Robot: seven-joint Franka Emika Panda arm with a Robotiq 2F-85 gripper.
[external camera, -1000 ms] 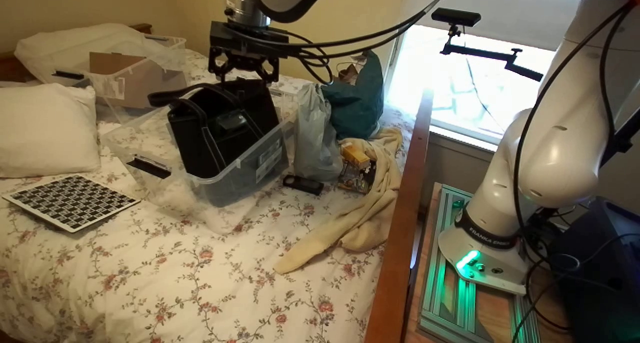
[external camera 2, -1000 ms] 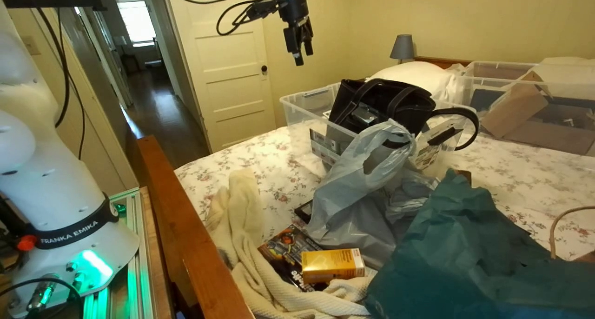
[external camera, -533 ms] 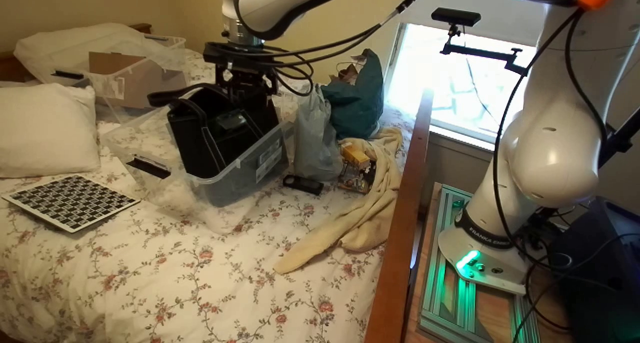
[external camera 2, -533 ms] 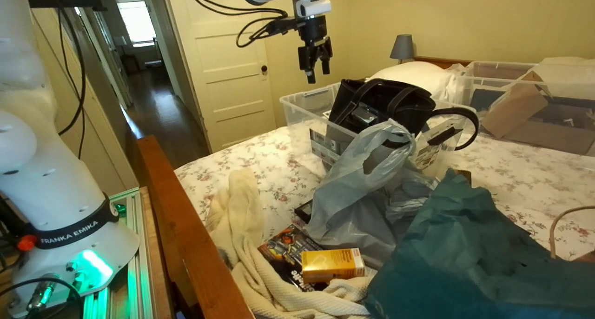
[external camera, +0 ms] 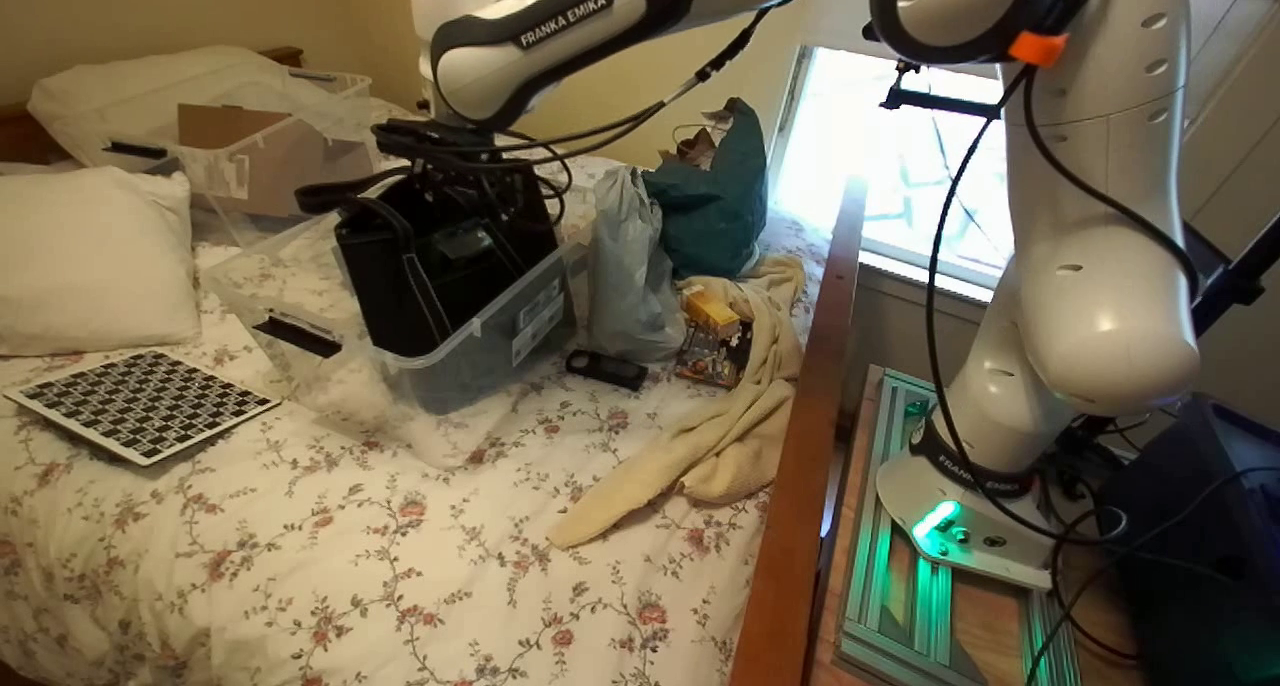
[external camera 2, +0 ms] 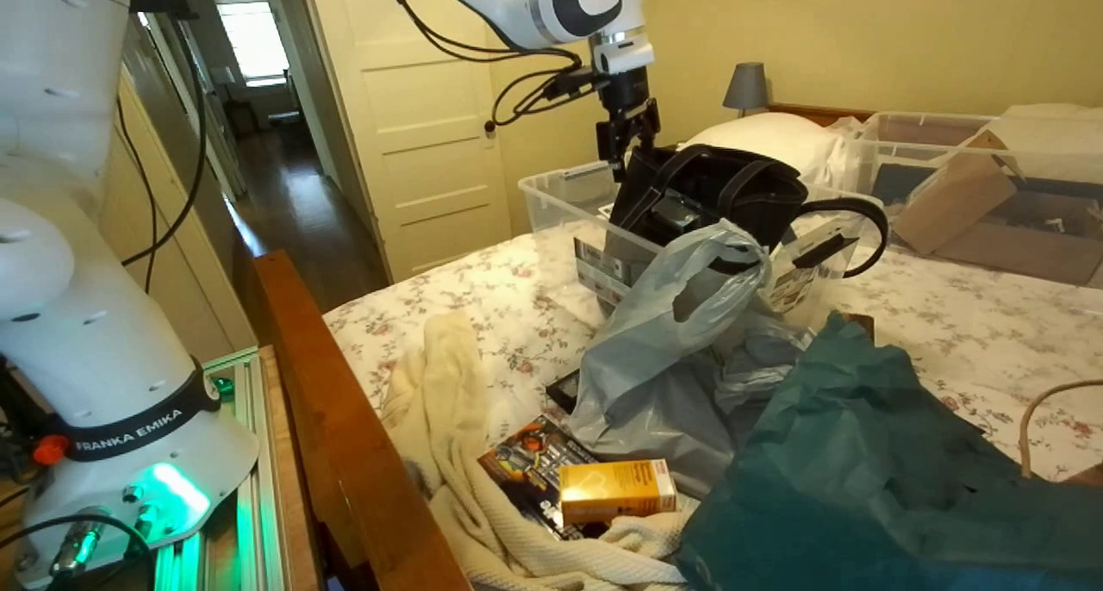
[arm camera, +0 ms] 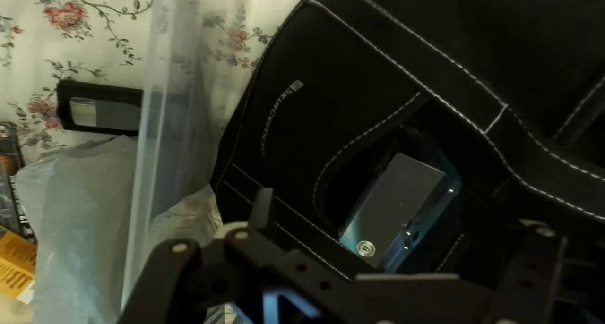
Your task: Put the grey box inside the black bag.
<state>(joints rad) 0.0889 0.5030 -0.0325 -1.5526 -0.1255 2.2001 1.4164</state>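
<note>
Your tool (external camera 2: 633,153) is spread, gripping nothing, and the grey box (arm camera: 396,202) appears to lie just below it, tucked in a pocket (arm camera: 344,187) of the black bag (arm camera: 288,118), its long axis slanting across your closing line in the wrist view.

White, rounded robot arm (external camera: 1105,311) with black cables (external camera: 715,64) and an orange tag (external camera: 1038,48). On its base (external camera 2: 228,449), toward the edge of the bench (external camera 2: 283,470), a black band (external camera 2: 129,433) reads FRANKA EMIKA above a green light (external camera 2: 183,488). The black gripper (external camera 2: 633,158) has round screws (arm camera: 179,247).
</note>
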